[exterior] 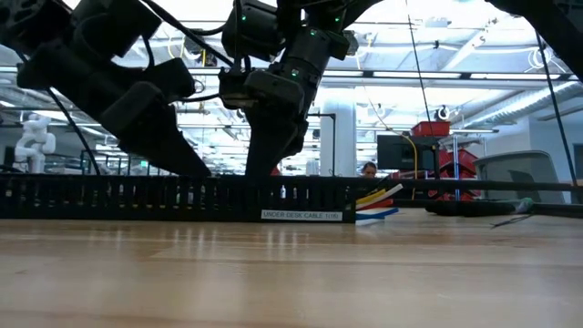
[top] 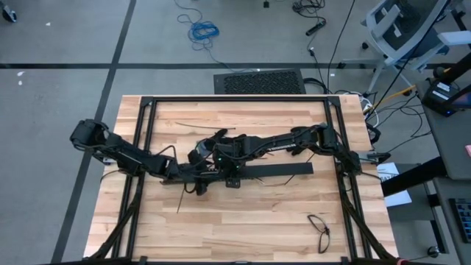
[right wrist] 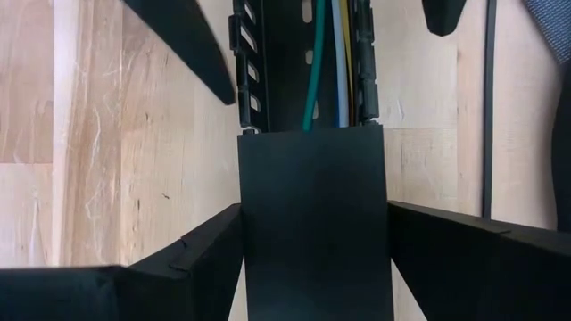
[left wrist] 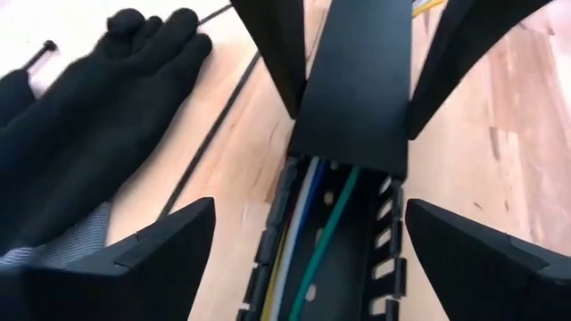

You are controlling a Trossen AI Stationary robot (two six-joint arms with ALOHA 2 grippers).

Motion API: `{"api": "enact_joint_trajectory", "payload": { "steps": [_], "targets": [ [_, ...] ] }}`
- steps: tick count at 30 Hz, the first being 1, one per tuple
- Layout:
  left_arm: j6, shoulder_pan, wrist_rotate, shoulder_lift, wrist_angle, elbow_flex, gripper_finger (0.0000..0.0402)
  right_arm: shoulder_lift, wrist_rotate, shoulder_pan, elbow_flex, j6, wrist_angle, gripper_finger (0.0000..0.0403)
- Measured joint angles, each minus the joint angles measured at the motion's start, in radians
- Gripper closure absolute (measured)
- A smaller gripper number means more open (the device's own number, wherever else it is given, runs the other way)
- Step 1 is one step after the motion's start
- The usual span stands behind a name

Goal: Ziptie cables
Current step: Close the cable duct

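Note:
A long black slotted tray (top: 283, 170) lies across the middle of the table. Green, white, blue and yellow cables (left wrist: 308, 223) run along inside it, and their coloured ends (exterior: 378, 202) stick out of one end. A flat black cover (right wrist: 312, 205) lies over the channel, and my right gripper (right wrist: 314, 207) is shut on it. My left gripper (left wrist: 310, 203) stands open near the tray's middle, one finger on each side of the tray, touching nothing. A pair of black eyeglasses lies near the front right. My right gripper pinches the flat cover by its two long edges (right wrist: 245, 234) between its two fingers. The fingers slant down from the table's right side, one on each side of the tray. The cover's free end (left wrist: 352, 147) lies over the channel, with the cables coming out from under it.
A black glove (left wrist: 98, 116) lies on the wood beside the tray. Thin straight black strips (left wrist: 214, 116) lie loose on the wood, one toward the front (top: 180, 199). A black frame (top: 235, 98) borders the table.

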Motion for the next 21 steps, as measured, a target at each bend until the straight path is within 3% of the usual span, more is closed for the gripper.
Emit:
{"api": "enact_joint_trajectory", "payload": {
  "steps": [9, 21],
  "targets": [
    [0.003, -0.001, -0.001, 0.079, 0.073, 0.0, 0.0079, 0.0, 0.001, -0.005, 0.0, 0.0, -0.001, 0.0154],
    [0.008, -0.024, 0.027, 0.008, -0.054, 0.0, 0.008, 0.0, 0.002, -0.006, 0.0, -0.05, 0.059, 0.0154]
  ]
}}
